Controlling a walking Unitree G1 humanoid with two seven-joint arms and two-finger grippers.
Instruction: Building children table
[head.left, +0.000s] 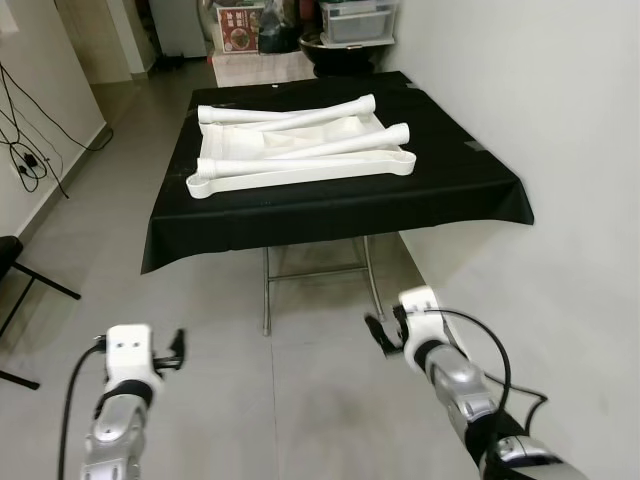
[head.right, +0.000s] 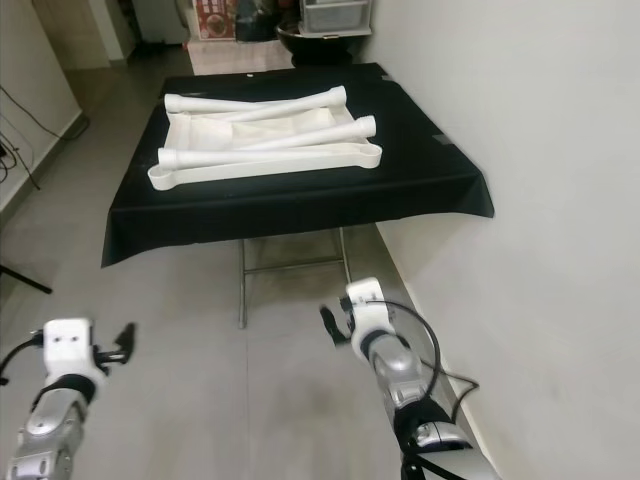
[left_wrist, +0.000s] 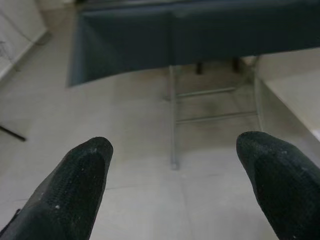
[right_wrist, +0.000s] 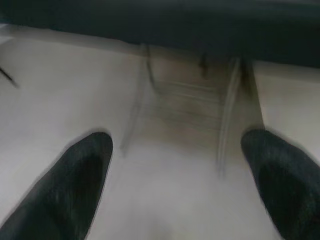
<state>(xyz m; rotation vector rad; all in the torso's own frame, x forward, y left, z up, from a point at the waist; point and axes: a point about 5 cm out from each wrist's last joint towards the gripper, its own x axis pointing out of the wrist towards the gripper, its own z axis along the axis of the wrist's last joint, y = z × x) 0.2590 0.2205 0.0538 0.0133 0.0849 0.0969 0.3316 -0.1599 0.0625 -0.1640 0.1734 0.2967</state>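
White children's table parts lie on a table draped in black cloth (head.left: 330, 205) ahead: a flat white tabletop panel (head.left: 300, 172) with several white tube legs (head.left: 330, 112) laid across it. My left gripper (head.left: 176, 355) hangs low over the floor at the near left, open, nothing between its fingers (left_wrist: 75, 185). My right gripper (head.left: 382, 333) is held low at the near right, also open and empty, its fingers (right_wrist: 80, 175) pointing toward the table's metal frame. Both grippers are well short of the table.
A white wall (head.left: 560, 120) runs along the right side close to the table. The folding metal legs (head.left: 268, 290) show under the cloth. Cables (head.left: 25, 150) hang on the left wall. A dark stand (head.left: 20, 290) sits at far left. Boxes and bins (head.left: 355, 20) stand behind.
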